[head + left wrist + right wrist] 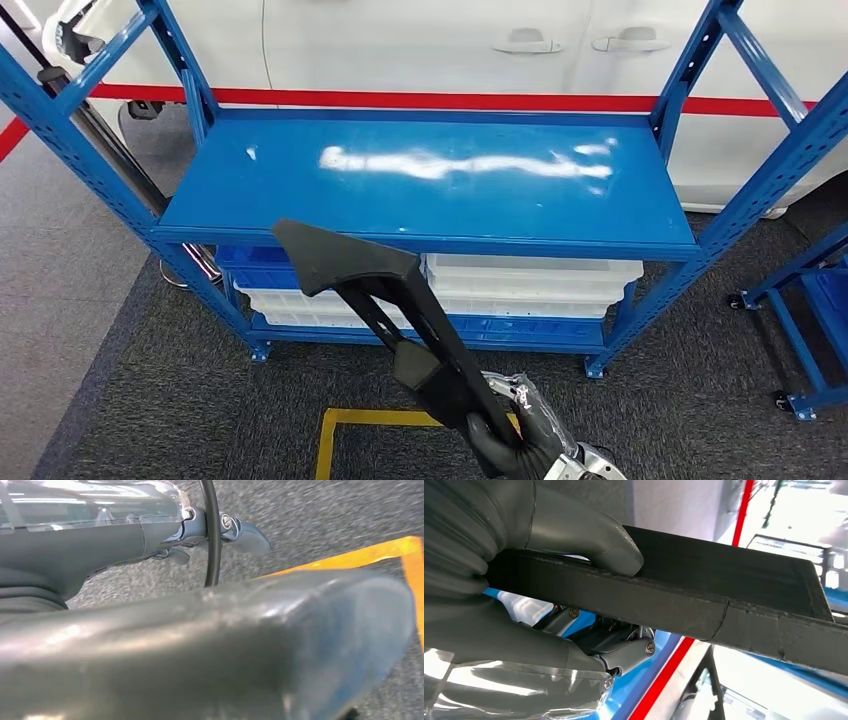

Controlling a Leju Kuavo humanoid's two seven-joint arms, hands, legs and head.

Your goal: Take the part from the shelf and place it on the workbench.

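Note:
The part (370, 285) is a long black plastic piece with a wide triangular end and a slotted arm. My right hand (520, 430) grips its lower end at the bottom of the head view and holds it tilted up in front of the blue shelf (430, 180), whose top board is bare. Close up in the right wrist view, the thumb (574, 535) and fingers clamp the part (724, 595). My left hand (200, 645) hangs over grey carpet, holding nothing, with its fingers (245, 535) stretched out.
White bins (530, 285) and a blue bin (250, 262) sit on the shelf's lower level. A white car (420, 45) stands behind a red barrier belt. Yellow floor tape (345, 430) marks the carpet in front. Another blue rack on wheels (810, 300) stands at the right.

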